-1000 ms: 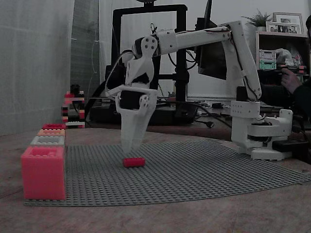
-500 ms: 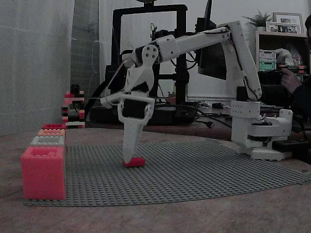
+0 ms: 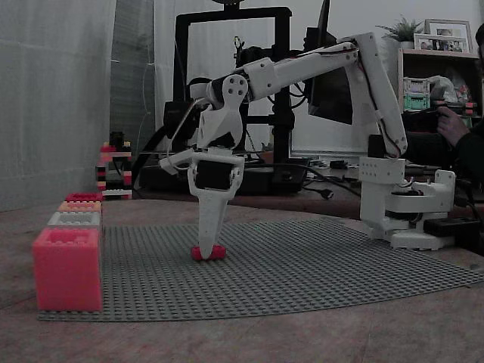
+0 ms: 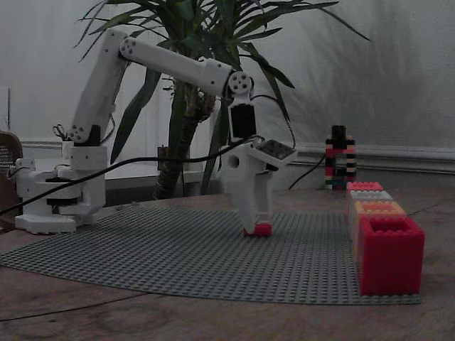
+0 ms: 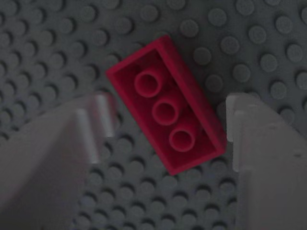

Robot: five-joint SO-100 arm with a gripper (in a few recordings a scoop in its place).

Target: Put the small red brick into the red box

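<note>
The small red brick (image 3: 215, 252) lies on the grey studded baseplate (image 3: 318, 265), hollow side up in the wrist view (image 5: 165, 108). My gripper (image 3: 203, 248) points straight down with its tips at the plate, open, one finger on each side of the brick (image 5: 168, 112). The right finger (image 5: 249, 143) is almost at the brick's corner; the left finger (image 5: 91, 129) stands a little off it. In the other fixed view the gripper (image 4: 252, 226) covers part of the brick. The red box (image 3: 83, 197) is a low crimson strip at the far end of the box row (image 4: 365, 186).
A big pink-red box (image 3: 67, 268) stands nearest, then a grey box (image 3: 74, 218) and an orange box (image 3: 79, 206). A small brick tower (image 3: 113, 170) stands behind the row. The arm's base (image 3: 408, 215) sits at the plate's right edge, a person's hand (image 3: 454, 125) behind it.
The gripper has come down from above the plate and swung upright, so its fingertips now stand at the plate around the brick. The brick lies where it was.
</note>
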